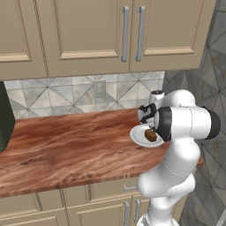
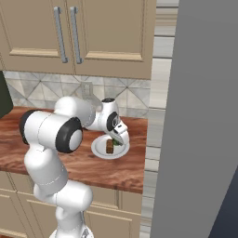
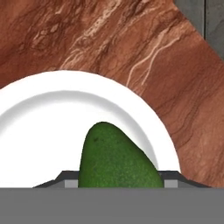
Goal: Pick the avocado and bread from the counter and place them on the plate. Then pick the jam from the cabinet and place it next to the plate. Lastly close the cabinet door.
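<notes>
Bread [image 1: 151,135] lies on plate [image 1: 137,137]; hand [image 3: 118,181] holds avocado [image 3: 117,159] above.

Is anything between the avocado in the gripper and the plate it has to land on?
Nothing visible blocks it. In the hand view the avocado sits between the fingers directly over the white plate, with bare plate surface around it. The bread already lies on the plate, beside the gripper, so it could crowd the landing spot.

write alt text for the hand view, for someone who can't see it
A dark green avocado sits between the gripper's fingers, directly over a round white plate. The plate rests on a reddish-brown wood-grain counter that runs behind it.
</notes>
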Controlling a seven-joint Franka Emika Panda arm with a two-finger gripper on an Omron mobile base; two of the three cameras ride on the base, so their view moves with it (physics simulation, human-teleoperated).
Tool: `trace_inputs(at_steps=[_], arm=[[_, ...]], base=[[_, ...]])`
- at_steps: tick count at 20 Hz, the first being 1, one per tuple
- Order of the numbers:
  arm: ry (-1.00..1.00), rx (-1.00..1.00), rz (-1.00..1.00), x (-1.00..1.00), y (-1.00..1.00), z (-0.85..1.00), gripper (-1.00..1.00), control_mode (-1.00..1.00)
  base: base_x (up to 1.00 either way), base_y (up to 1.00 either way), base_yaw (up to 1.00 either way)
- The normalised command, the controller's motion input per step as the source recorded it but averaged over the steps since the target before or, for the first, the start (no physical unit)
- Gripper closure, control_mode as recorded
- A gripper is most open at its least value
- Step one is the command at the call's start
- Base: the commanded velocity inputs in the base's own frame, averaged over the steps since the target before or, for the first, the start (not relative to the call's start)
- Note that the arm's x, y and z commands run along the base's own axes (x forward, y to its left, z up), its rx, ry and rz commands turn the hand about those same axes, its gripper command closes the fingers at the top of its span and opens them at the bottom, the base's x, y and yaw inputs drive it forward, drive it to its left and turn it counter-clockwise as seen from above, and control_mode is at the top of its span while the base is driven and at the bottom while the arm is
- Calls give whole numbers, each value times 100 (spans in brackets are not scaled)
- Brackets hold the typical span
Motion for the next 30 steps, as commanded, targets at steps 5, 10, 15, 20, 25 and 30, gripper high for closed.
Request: trace_inputs(at_steps=[5,10,15,20,25,30], arm=[[0,3,0,-2,0,-1,100,-100],[0,3,0,0,0,-13,100,-100],[0,3,0,0,0,-22,100,-100],[0,1,0,0,0,-12,-100,-100],[0,0,0,-2,0,2,-100,-100],[-5,0,0,-5,0,28,-100,-100]], base=[[0,0,0],[0,0,0],[0,0,0],[0,0,0],[0,0,0],[0,0,0]])
